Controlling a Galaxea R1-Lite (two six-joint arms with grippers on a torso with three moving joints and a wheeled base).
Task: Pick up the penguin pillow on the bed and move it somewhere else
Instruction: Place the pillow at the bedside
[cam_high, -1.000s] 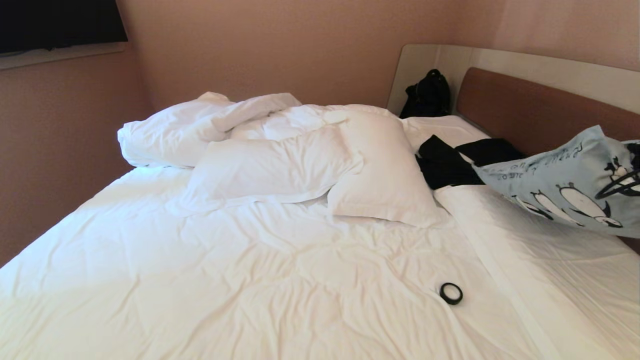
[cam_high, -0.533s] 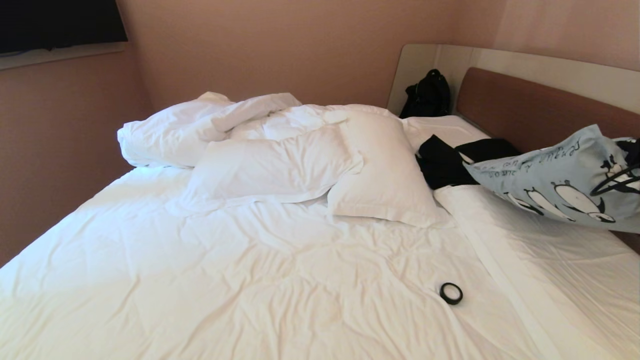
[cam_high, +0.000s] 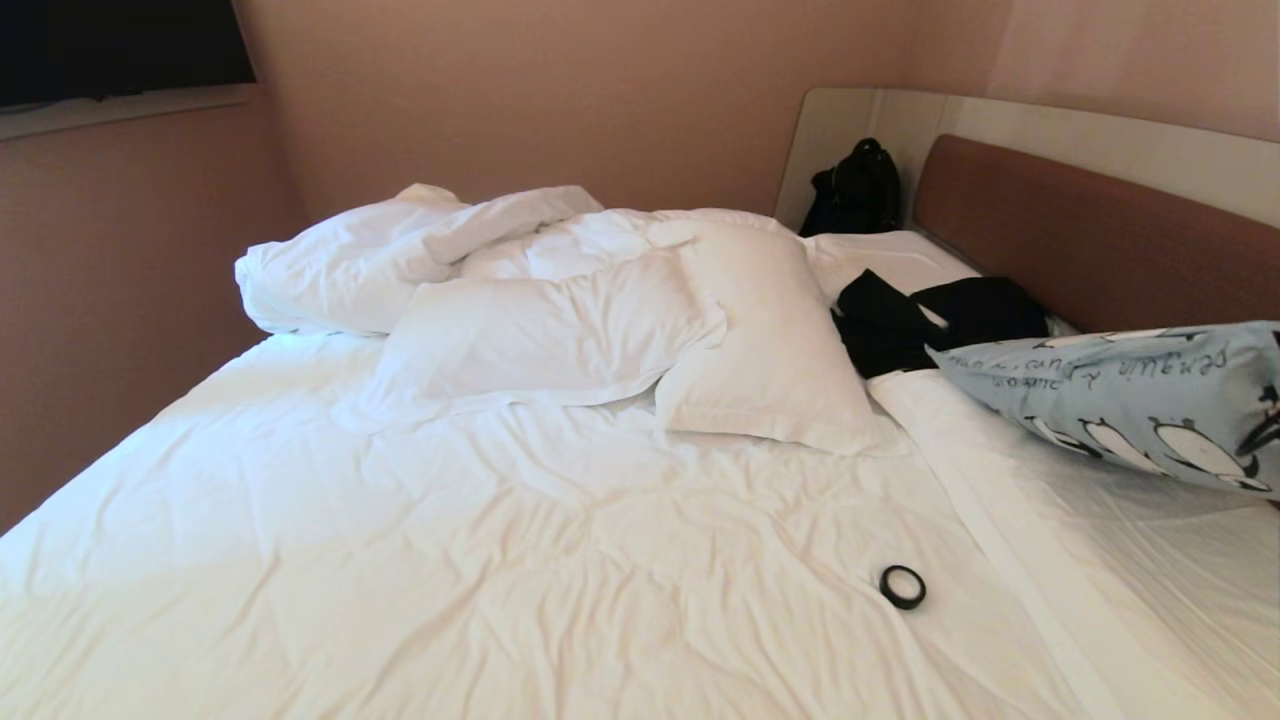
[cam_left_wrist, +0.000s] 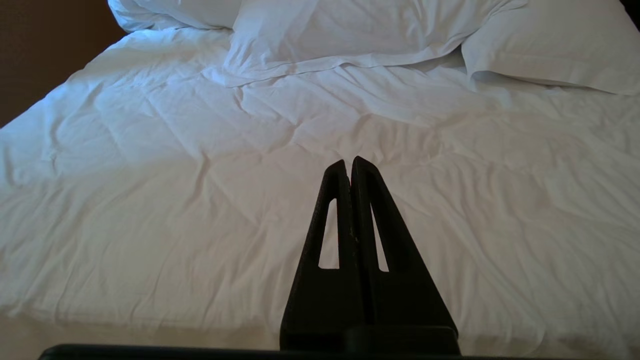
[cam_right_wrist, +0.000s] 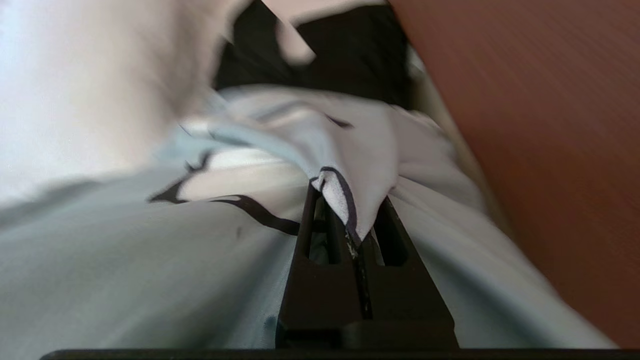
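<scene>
The penguin pillow (cam_high: 1130, 400), pale blue-grey with penguins and dark script, lies almost level and low over the right side of the bed (cam_high: 500, 520), close to the brown headboard (cam_high: 1080, 230). I cannot tell whether it touches the sheet. In the right wrist view my right gripper (cam_right_wrist: 350, 205) is shut on a pinched fold of the pillow (cam_right_wrist: 125, 260), with cloth bunched over the fingertips. This gripper lies beyond the right edge of the head view. My left gripper (cam_left_wrist: 350, 162) is shut on nothing and hangs over the white duvet (cam_left_wrist: 200, 200) near the foot.
Two white pillows (cam_high: 770, 340) (cam_high: 550, 335) and a rumpled duvet (cam_high: 380, 250) lie mid-bed. Black clothing (cam_high: 930, 320) sits beside the penguin pillow's far end. A black bag (cam_high: 855, 190) leans in the corner. A black tape ring (cam_high: 902, 586) lies on the sheet.
The penguin pillow has dropped lower and tipped from a raised slant to nearly level. The right gripper's dark parts at the head view's right edge have slid out of sight. The left arm stayed still.
</scene>
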